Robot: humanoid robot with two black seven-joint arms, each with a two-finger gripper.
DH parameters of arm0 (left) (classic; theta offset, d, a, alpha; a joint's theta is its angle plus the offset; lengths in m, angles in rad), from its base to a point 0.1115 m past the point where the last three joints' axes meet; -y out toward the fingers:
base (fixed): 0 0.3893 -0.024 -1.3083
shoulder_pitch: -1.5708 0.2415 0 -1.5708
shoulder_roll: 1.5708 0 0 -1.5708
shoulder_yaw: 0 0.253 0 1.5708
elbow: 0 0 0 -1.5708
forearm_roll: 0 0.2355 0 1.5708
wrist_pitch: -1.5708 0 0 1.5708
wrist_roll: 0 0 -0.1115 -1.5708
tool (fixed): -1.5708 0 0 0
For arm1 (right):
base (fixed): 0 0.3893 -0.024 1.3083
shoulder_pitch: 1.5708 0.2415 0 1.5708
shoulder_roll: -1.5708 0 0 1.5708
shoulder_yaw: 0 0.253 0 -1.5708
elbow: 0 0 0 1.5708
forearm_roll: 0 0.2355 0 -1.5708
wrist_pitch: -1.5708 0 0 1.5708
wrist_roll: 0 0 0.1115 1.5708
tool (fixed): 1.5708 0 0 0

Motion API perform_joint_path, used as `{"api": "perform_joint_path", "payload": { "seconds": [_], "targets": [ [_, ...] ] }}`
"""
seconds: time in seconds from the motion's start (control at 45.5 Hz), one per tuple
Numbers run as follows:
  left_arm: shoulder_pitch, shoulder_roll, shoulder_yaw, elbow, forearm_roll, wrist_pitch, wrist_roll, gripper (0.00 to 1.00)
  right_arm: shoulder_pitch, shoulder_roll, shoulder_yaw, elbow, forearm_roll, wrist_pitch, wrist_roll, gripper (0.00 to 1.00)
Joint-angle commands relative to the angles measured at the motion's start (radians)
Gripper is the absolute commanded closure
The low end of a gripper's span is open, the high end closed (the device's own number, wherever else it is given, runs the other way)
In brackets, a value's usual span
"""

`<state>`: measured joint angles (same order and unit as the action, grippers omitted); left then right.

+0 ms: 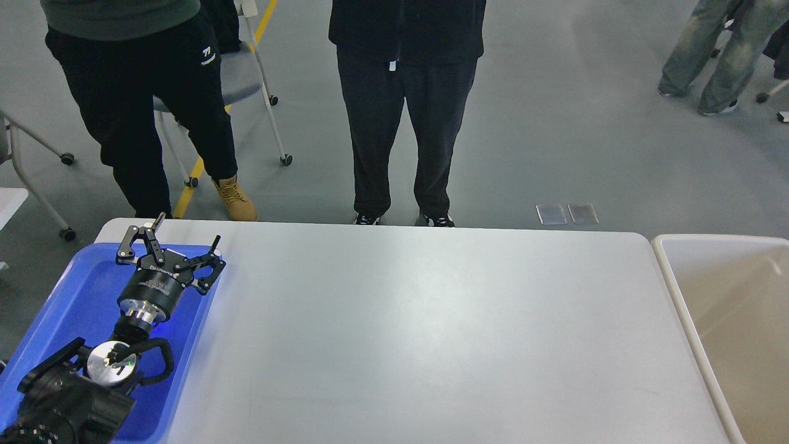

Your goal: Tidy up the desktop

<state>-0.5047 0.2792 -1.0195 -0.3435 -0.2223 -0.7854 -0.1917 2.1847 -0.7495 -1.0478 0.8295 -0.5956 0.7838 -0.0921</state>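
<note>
Head view: counter [400, 327] fills frame centre, surface bare, so tidy job judged approx. complete. Left tool [171, 246] hangs over blue tray [55, 308] at counter's far-left corner, fingers apart, holding nothing. Beige bin [678, 296] at right edge. Tool body lettering too small to read.

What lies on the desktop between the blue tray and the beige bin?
Nothing: in the head view the desktop is bare from the blue tray to the beige bin.

Grey-white desktop [431, 320], blue tray [74, 290], beige bin [727, 296].
</note>
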Motion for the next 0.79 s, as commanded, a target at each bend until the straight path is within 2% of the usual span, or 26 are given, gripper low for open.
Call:
{"api": "perform_joint_path", "payload": {
  "seconds": [0.0,0.132,0.242,0.396,0.572,0.594,0.77],
  "targets": [
    [0.000,0.000,0.001,0.000,-0.002,0.000,0.000,0.00,-0.267,-0.119,0.221,-0.272,0.003,0.002,0.000,1.00],
    [-0.002,-0.002,0.001,0.000,0.000,0.000,0.000,0.00,-0.529,-0.108,0.420,-0.397,0.008,-0.165,0.002,1.00],
    [-0.002,-0.002,0.001,0.000,-0.002,0.000,0.000,0.00,-0.709,-0.080,0.615,-0.470,0.019,-0.210,0.002,1.00],
    [-0.002,-0.002,0.001,0.000,-0.002,0.000,0.000,0.00,-0.927,0.025,0.825,-0.633,0.019,-0.372,0.000,1.00],
    [-0.002,-0.002,0.001,0.000,-0.002,0.000,0.000,0.00,-1.118,0.150,0.942,-0.793,0.072,-0.532,0.000,1.00],
    [-0.002,-0.002,0.001,0.000,-0.002,0.000,0.000,0.00,-1.161,0.169,0.956,-0.812,0.101,-0.582,0.000,1.00],
    [-0.002,-0.002,0.001,0.000,-0.002,0.000,0.000,0.00,-1.298,0.246,0.960,-0.834,0.232,-0.762,-0.015,1.00]
  ]
}}
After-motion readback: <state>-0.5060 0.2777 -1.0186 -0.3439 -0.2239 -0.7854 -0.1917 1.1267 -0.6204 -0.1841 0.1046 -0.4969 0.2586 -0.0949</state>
